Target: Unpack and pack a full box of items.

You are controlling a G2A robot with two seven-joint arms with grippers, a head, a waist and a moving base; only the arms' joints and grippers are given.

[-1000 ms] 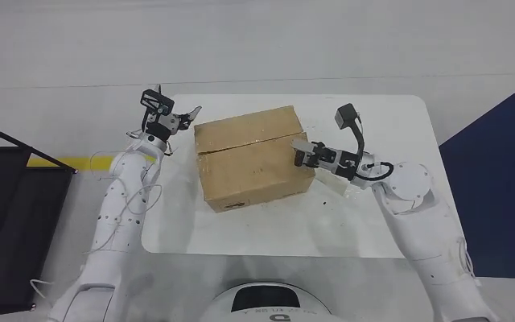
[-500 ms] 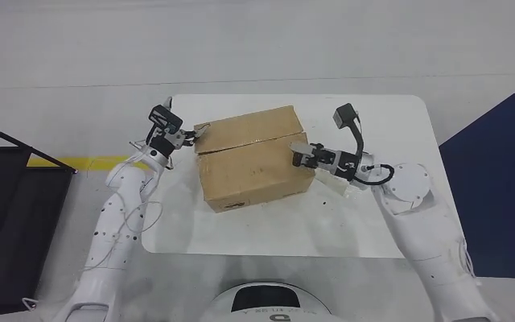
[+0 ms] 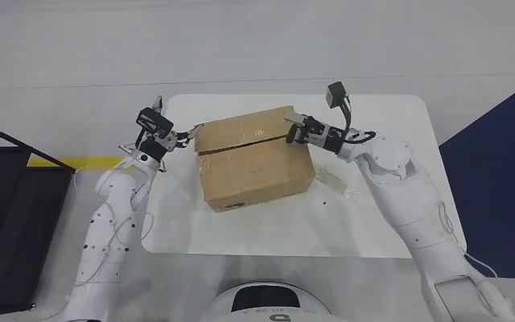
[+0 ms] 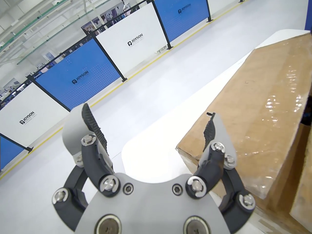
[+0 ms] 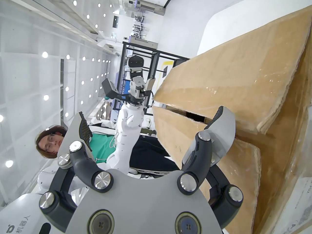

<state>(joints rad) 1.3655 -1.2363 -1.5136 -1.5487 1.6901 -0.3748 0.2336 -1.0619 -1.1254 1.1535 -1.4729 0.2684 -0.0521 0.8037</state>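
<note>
A brown cardboard box (image 3: 253,157) stands on the middle of the white table (image 3: 386,217), its two top flaps meeting at a seam with a narrow gap. My left gripper (image 3: 187,137) is open at the left end of the far flap, one finger beside the box's corner (image 4: 263,113). My right gripper (image 3: 291,133) is open at the seam's right end, above the box top (image 5: 231,79); one finger (image 5: 220,115) lies close over the flap edge. Nothing is held. The left gripper (image 5: 143,88) also shows far off past the box.
A clear plastic bag (image 3: 331,177) lies flat on the table just right of the box, under the right forearm. A black rack (image 3: 16,209) stands off the table's left side. Bare table lies in front of the box and to the right.
The right gripper has moved from the box's right side level toward the far side to the seam's right end. The left gripper came in to the far flap's left end.
</note>
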